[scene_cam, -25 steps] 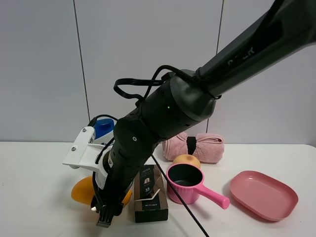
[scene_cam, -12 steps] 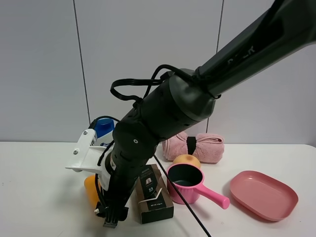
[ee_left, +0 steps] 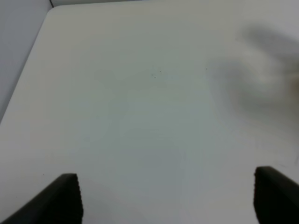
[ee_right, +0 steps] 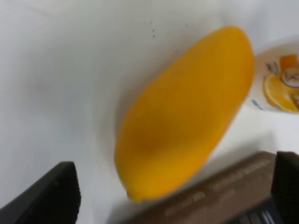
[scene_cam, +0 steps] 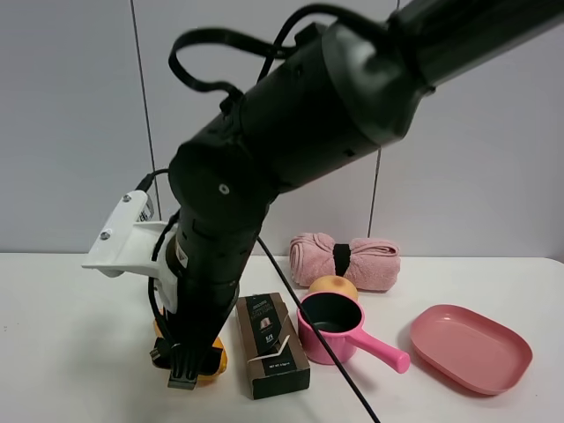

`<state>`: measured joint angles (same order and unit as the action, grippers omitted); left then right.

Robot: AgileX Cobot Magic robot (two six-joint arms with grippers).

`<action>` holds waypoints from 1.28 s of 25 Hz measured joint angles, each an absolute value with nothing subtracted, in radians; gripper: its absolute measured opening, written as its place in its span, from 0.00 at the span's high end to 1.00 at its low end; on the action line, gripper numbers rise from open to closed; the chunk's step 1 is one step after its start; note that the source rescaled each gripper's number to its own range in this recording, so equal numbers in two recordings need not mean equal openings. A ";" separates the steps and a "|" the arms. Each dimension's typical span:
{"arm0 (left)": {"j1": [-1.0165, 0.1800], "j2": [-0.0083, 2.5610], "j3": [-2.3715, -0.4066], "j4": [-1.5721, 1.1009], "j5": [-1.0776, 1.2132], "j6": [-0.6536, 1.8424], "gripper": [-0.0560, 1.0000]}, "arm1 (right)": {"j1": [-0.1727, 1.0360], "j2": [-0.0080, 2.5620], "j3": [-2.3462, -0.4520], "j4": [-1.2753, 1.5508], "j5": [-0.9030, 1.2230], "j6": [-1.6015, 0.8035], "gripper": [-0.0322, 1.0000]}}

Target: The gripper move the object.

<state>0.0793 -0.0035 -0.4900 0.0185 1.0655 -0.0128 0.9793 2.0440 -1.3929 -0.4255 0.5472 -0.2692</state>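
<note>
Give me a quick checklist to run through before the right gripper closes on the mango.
1. Right gripper open: ok, jaws wide apart.
2. Mango between the jaws: ok, though it lies slantwise across the gap.
3. Grip on the mango: not ok, neither finger touches it.
4. Room beside it: not ok, the brown box lies close alongside and the bottle is by one end.
5. Height above the mango: cannot tell.
6. Left gripper out of the way: ok, open over bare table.
</note>
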 joint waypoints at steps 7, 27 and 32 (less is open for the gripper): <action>0.079 -0.003 -0.490 0.019 1.066 -0.013 0.00 | 1.007 1.862 -1.393 -0.475 0.851 -0.227 0.37; 0.079 -0.003 -0.490 0.019 1.066 -0.013 0.00 | 0.468 1.502 -1.291 -0.318 1.170 -0.125 0.37; 0.079 -0.003 -0.490 0.019 1.066 -0.013 0.00 | 0.263 1.260 -1.049 -0.107 1.075 -0.195 0.37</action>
<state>0.0793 -0.0035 -0.4900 0.0185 1.0655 -0.0128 0.2634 1.2597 -1.0488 -0.1067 1.0747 -0.1953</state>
